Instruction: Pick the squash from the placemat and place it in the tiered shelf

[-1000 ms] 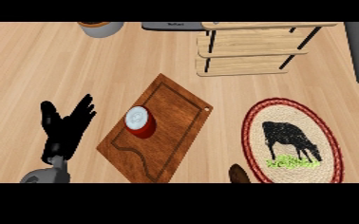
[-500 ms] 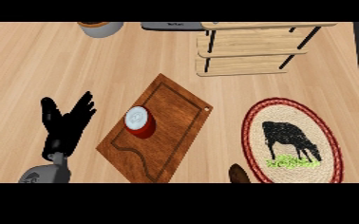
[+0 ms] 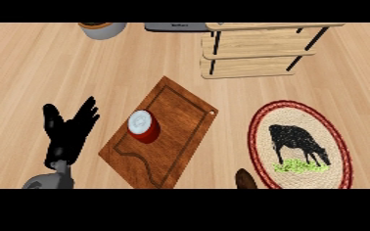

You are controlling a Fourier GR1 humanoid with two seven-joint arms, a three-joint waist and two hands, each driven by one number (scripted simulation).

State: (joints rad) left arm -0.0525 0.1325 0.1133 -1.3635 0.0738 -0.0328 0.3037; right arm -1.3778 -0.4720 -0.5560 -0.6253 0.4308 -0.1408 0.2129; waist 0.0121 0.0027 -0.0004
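Squash [image 3: 245, 179] is lying cut off at the placemat [image 3: 292, 105] rim; left robot hand [image 3: 69, 137] is resting released, well apart leftward.

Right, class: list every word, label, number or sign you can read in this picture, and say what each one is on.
Grey appliance at the counter's far edge: one small dark marking, too blurred to read.
Placemat: a picture of a black cow on grass, no words.
Red container on the wooden board: plain white top, no readable text.
No other writing shows.
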